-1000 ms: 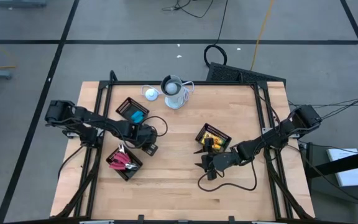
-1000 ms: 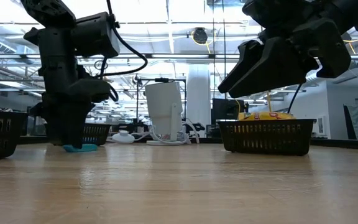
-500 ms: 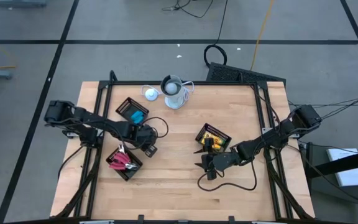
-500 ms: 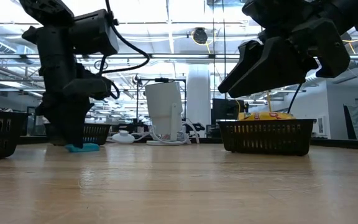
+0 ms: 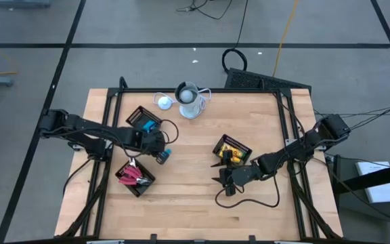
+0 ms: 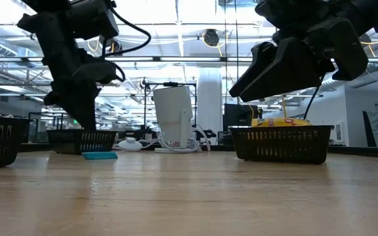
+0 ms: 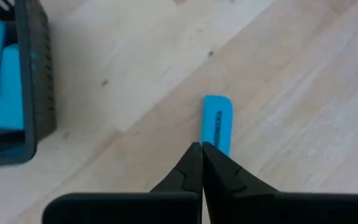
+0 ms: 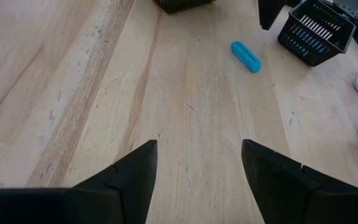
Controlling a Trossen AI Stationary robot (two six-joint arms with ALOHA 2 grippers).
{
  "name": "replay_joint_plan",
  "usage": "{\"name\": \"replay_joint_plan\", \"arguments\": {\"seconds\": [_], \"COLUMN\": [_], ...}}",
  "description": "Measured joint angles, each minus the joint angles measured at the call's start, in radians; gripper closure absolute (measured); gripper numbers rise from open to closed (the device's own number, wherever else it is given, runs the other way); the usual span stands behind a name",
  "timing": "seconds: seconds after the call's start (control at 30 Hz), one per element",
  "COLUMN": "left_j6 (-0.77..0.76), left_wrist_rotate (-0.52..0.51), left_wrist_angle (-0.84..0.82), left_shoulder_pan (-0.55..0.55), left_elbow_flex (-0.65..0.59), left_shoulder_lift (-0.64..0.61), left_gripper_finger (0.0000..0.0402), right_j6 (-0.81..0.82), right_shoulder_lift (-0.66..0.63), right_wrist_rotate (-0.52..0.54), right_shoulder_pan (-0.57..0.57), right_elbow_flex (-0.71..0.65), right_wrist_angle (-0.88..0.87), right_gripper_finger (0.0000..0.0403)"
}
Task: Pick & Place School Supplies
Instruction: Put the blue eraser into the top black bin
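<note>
Hovering with its fingers pressed together on nothing, the left gripper hangs just above the counter, and the light-blue block lies loose on the wood directly ahead of its tips, untouched. My read is that the pick of this block is the step in hand and has not taken: the gripper is empty. The next move calls for spreading the fingers, coming down astride the block's narrow sides, and clamping before lifting. Just beyond the block stands the mesh basket already holding other blue blocks, the likely drop spot. Well apart, the right gripper waits with fingers spread wide, holding nothing.
</note>
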Motion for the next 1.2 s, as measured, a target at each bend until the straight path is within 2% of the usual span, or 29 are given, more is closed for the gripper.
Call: {"name": "replay_joint_plan", "arguments": {"seconds": [0.1,0.2,0.3,0.57,0.73,0.87,1.0,1.1,1.2], "left_j6": [0.013,0.058,0.092,0.112,0.126,0.128,0.102,0.077,0.072], "left_wrist_rotate": [0.002,0.062,0.111,0.137,0.152,0.155,0.144,0.135,0.132], "left_wrist_angle": [0.025,0.082,0.126,0.151,0.210,0.212,0.200,0.174,0.134], "left_shoulder_pan": [0.001,0.007,0.015,0.040,0.041,0.043,0.042,0.039,0.030], "left_elbow_flex": [0.001,0.001,0.002,0.002,0.003,0.008,0.009,0.008,0.007], "left_shoulder_lift": [0.012,0.042,0.069,0.125,0.192,0.244,0.261,0.261,0.261], "left_gripper_finger": [0.0400,0.0376,0.0333,0.0197,0.0152,0.0148,0.0167,0.0203,0.0260], "right_j6": [0.000,0.000,-0.001,-0.004,-0.008,-0.005,-0.005,-0.005,-0.005], "right_shoulder_lift": [0.000,0.000,0.000,0.000,0.000,0.000,0.000,0.000,0.000], "right_wrist_rotate": [0.000,0.000,0.000,0.000,0.000,0.000,0.000,0.000,0.000], "right_shoulder_pan": [0.000,0.000,0.000,0.000,0.000,0.000,0.000,0.000,0.000], "right_elbow_flex": [0.000,0.000,0.000,0.000,0.000,0.000,0.000,0.000,0.000], "right_wrist_angle": [0.000,-0.002,-0.002,-0.009,-0.009,-0.010,-0.011,-0.011,-0.010], "right_gripper_finger": [0.0179,0.0179,0.0179,0.0179,0.0179,0.0179,0.0179,0.0179,0.0179]}}
